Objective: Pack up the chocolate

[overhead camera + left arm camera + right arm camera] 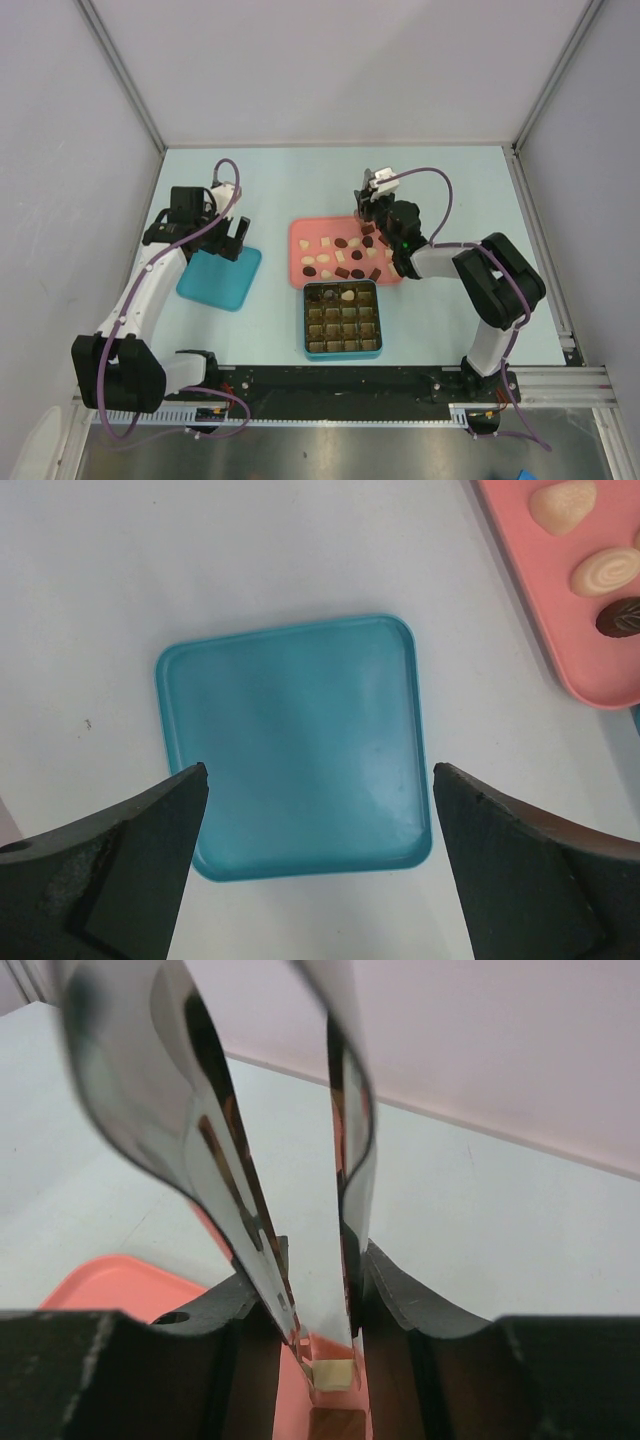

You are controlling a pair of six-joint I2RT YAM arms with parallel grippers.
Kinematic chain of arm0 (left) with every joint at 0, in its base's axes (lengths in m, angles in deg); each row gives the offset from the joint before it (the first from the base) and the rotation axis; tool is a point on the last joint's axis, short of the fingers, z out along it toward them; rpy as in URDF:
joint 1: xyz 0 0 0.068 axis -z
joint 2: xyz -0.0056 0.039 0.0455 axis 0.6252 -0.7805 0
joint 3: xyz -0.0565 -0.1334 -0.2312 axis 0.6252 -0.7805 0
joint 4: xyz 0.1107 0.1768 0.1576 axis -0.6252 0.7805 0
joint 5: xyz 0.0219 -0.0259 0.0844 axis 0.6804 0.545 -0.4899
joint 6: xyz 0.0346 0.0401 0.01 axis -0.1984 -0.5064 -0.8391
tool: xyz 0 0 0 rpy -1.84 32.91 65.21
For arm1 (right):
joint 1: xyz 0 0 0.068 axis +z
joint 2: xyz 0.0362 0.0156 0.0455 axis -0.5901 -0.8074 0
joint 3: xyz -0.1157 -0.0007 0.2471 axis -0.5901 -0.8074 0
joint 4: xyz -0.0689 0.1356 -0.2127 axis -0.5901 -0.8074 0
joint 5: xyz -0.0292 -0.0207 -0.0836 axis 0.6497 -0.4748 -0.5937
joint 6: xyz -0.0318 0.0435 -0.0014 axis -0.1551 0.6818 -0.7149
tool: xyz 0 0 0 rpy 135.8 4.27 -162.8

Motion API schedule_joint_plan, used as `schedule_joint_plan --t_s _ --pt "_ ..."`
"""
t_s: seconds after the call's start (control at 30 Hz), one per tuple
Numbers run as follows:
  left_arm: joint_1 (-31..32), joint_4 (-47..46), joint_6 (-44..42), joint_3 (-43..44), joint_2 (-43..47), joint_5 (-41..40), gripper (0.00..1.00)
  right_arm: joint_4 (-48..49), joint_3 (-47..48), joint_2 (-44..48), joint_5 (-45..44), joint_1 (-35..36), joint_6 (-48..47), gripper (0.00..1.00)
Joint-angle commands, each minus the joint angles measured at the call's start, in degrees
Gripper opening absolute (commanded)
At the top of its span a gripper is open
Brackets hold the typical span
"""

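- The right gripper [325,1250] is clenched on a pair of metal tongs [240,1190]; the tips straddle a cream piece [335,1372] on the pink tray [110,1285], and I cannot tell whether it is pinched yet
- Most of the chocolate [343,243] lies loose on that tray, while at least one cream candy [347,295] sits in the teal box [343,351], in the row nearest the tray
- Squeeze gently and evenly so the piece neither cracks nor slips, lift straight up, then lower it into an unfilled cell before easing off
- The left gripper [320,770] hangs released above the teal lid [300,750] on the desk [100,580], best left clear of the carry path
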Motion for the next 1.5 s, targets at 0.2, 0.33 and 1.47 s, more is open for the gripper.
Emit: schedule_joint_plan --t_s 0.2,0.33,1.47 --pt "-0.3 -1.15 -0.57 1.41 0.68 -0.21 1.0 2.65 1.76 5.34 1.95 -0.2 0.56 0.31" --pt "-0.3 -1.15 -0.48 1.24 1.03 -0.04 1.0 -0.95 1.76 11.15 2.39 0.16 -0.06 0.29" --pt "-0.3 -1.06 1.01 0.27 2.79 1.28 1.0 -39.9 -17.4 52.82 -11.58 23.36 6.0 0.3"
